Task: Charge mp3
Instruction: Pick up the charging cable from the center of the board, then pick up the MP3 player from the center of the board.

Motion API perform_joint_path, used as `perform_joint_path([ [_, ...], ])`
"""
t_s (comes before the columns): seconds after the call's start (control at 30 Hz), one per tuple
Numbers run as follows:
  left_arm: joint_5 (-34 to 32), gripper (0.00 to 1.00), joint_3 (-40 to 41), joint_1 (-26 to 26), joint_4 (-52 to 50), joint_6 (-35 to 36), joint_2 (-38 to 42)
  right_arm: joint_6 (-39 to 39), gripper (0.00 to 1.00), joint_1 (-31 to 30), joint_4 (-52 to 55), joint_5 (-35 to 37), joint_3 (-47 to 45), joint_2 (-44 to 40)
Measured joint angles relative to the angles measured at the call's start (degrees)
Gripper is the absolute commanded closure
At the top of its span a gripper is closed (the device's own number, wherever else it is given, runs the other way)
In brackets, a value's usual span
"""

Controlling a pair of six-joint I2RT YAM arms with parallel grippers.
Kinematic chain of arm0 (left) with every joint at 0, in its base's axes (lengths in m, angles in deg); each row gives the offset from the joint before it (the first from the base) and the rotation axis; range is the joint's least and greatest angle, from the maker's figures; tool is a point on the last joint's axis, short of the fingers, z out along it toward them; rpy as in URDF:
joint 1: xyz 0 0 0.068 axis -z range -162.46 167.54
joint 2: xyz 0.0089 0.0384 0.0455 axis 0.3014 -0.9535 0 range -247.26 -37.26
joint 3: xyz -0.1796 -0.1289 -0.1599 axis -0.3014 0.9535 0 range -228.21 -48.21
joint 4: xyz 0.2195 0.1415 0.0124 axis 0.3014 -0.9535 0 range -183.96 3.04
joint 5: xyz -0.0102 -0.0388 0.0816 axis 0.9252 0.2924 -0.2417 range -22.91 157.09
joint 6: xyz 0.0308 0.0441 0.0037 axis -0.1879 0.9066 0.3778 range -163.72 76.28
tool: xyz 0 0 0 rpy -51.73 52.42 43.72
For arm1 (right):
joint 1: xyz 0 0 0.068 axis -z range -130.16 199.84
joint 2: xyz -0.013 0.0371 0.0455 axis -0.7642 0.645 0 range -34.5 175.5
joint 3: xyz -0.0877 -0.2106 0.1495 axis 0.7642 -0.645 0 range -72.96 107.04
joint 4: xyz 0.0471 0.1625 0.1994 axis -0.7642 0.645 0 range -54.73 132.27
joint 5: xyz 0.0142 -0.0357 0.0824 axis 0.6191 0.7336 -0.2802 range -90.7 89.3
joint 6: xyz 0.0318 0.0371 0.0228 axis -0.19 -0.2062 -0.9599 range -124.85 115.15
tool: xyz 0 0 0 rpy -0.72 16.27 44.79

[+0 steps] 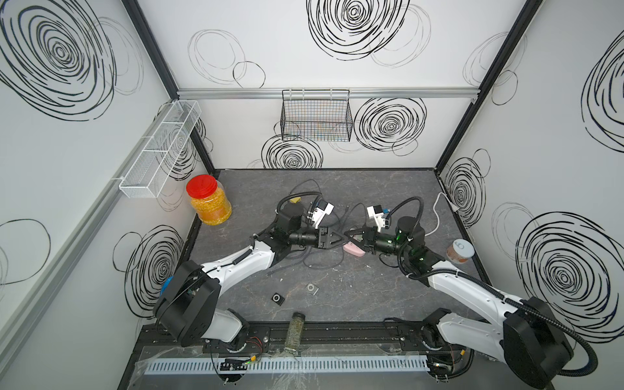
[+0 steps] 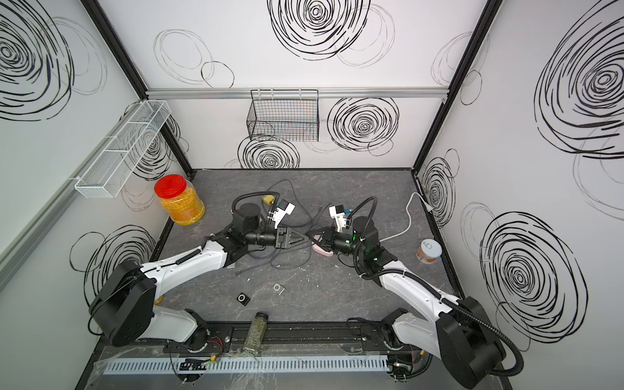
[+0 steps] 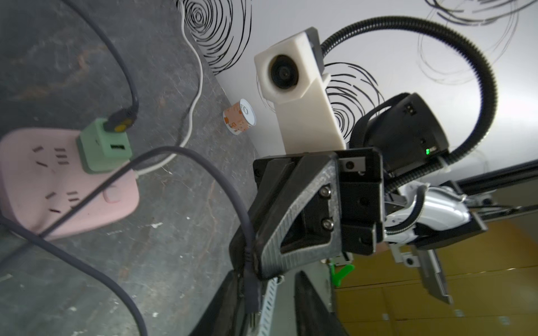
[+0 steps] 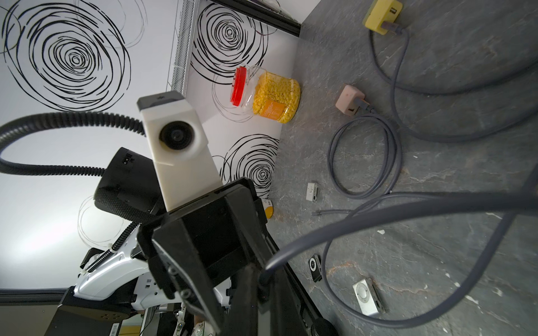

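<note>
Both arms meet above the middle of the table. My right gripper [image 4: 260, 273] [image 1: 347, 234] is shut on the grey charging cable [image 4: 378, 209] close to its plug end. My left gripper [image 3: 267, 279] [image 1: 341, 237] faces it tip to tip and stands open, with the cable's plug end [image 3: 251, 293] lying against one finger. The cable's other end sits in a green charger [image 3: 103, 148] on the pink power strip [image 3: 58, 180] [image 1: 354, 250]. A black mp3 [image 1: 278, 298] [image 4: 315, 266] and a silver mp3 [image 1: 313, 288] [image 4: 368, 295] lie near the front. A white mp3 [image 4: 312, 192] lies further left.
A yellow charger [image 1: 295, 200] and a pink charger [image 4: 349, 100] lie with loose grey cables behind the arms. A red-lidded jar [image 1: 207, 202] stands back left, a paper cup [image 1: 460, 251] at the right, a bottle [image 1: 294, 332] lies on the front rail. Wire baskets [image 1: 315, 114] hang on the walls.
</note>
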Motion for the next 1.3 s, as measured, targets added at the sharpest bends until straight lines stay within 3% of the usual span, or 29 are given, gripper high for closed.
perform_joint_path([
  [0.13,-0.92,0.45,-0.22,-2.21,-5.25,2.78,2.49,2.49,1.0,-0.11,4.28,1.62,0.48,-0.92],
  [0.23,-5.92,0.43,-3.61,-4.17,-18.67,9.66,6.93,4.44,1.0,0.17,7.5,3.58,2.19,-1.05],
  [0.4,-25.24,0.43,-11.61,-3.52,-39.54,17.59,12.02,6.14,1.0,2.1,11.69,7.34,7.1,0.33],
  [0.5,-36.44,0.42,-10.05,0.37,-47.98,17.79,14.01,7.45,1.0,3.3,16.31,9.99,12.92,4.0],
  [0.7,-50.1,0.43,-1.01,16.52,-57.64,9.16,14.78,10.73,1.0,4.07,23.52,11.69,25.11,13.16],
  [0.9,-57.13,0.41,3.23,24.94,-58.69,-2.4,14.78,11.67,1.0,4.37,25.18,8.79,28.37,18.88],
  [1.07,-57.35,0.41,6.67,29.22,-53.72,-12.44,14.32,11.78,1.0,4.59,25.35,7.15,28.37,20.11],
  [1.3,-54.99,0.37,11.78,29.55,-45.97,-23.08,12.35,11.96,1.0,5.75,25.11,5.49,28.3,20.06],
])
